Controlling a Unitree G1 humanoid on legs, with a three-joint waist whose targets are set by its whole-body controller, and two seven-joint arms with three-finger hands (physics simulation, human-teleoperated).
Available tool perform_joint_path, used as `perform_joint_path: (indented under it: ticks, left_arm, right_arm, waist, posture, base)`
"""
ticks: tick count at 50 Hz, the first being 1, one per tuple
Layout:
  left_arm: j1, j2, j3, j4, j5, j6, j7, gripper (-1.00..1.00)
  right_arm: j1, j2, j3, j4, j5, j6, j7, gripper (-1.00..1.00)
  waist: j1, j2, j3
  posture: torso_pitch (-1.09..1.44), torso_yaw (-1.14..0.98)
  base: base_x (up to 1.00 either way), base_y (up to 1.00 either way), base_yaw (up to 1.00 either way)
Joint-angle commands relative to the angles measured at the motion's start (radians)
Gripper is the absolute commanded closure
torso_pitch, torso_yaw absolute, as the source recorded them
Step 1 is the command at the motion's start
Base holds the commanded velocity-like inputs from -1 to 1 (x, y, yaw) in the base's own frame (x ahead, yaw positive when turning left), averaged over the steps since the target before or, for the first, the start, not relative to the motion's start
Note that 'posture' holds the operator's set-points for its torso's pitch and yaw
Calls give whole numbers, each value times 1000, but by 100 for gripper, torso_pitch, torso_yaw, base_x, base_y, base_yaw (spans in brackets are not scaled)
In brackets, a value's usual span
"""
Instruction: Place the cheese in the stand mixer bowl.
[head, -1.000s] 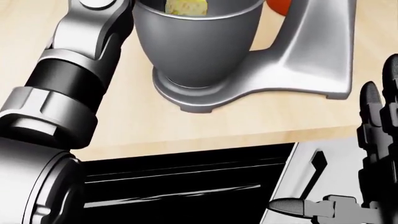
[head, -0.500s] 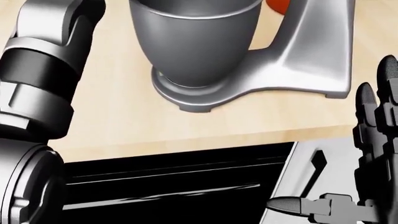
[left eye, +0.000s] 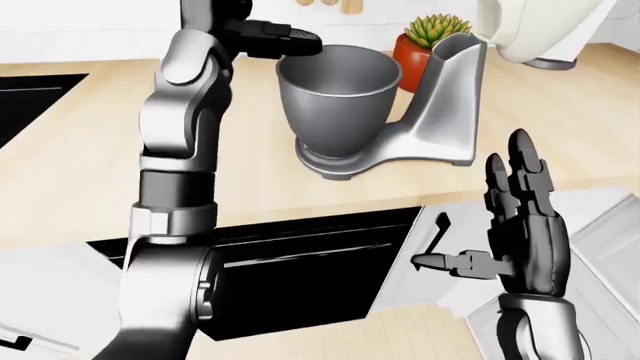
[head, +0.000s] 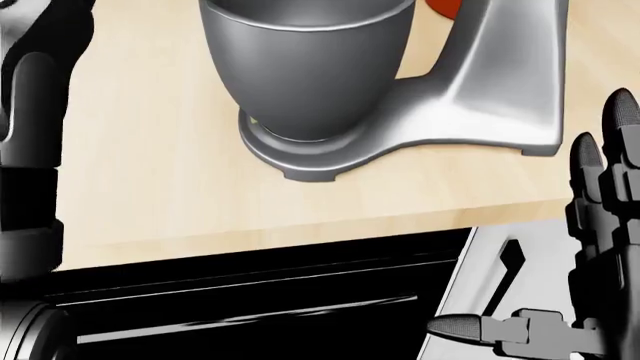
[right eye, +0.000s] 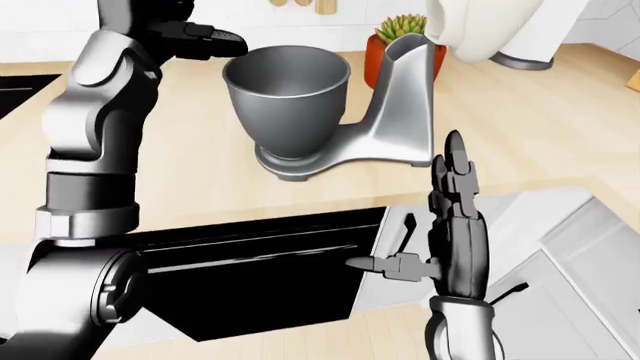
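Note:
The grey stand mixer bowl sits on its silver mixer base on the wooden counter; it also fills the top of the head view. No cheese shows in any current view; the part of the bowl's inside I see is plain grey. My left hand is open and empty, its fingers level beside the bowl's left rim, raised high on the arm. My right hand is open, fingers upright and thumb out, low at the right, off the counter edge.
The mixer's cream head is tilted up at the top right. A plant in a red pot stands behind the mixer. A black appliance front lies under the counter edge. A black cooktop is at the left.
In the head view my left arm has swung left and up, almost out of the picture. The cheese seen in the bowl a second ago no longer shows. The right hand barely moved.

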Motion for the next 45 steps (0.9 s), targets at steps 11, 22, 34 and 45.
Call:
perform_joint_path:
  ticks: [11,22,34,45]
  left_arm:
    - [88,47,37,-385,-108,214,66,-100]
    - [193,98,75,-601,-188,355,105,-100]
    - [326,142,124,-785,-266,434,137,-100]
    - [440,172,173,-903,-343,448,164,-100]
  right_arm:
    - [-11,-3,2,-44,-2,-24,-2,-96]
    - [-10,-3,3,-43,2,-27,-2,-96]
    - [-7,-3,-5,-40,10,-34,2,-96]
    - [-7,-2,0,-43,6,-33,1,-96]
  waist:
    - [-2,3,-18]
    - [0,9,-16]
    - [0,13,-14]
    - [0,17,-13]
  posture:
    - [0,0]
    - [0,0]
    - [0,0]
    - [0,0]
  base:
    - [0,0,0]
    - [0,0,0]
    - [0,0,0]
    - [0,0,0]
